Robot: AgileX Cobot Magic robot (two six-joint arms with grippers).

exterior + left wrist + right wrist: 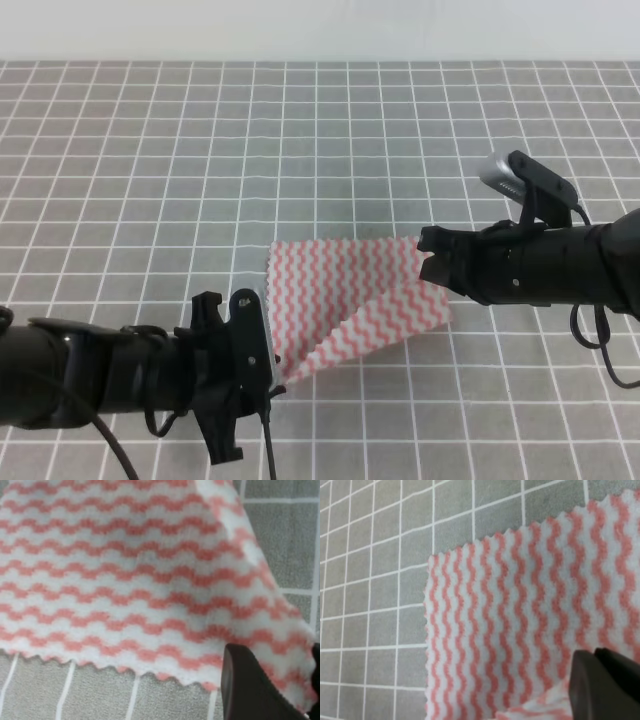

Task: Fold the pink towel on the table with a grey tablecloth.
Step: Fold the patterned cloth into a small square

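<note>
1. Pinching the near corner of the pink towel (345, 300), your left end effector (268, 372) held it lifted off the bench (150, 180).
2. Your right end effector (432, 258) gripped the towel's right corner.
3. Towel sat mid-bench, partly folded over itself.

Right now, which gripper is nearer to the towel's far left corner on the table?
Left. The left gripper holds the pink towel at its near left corner; the right gripper holds its right side.
</note>
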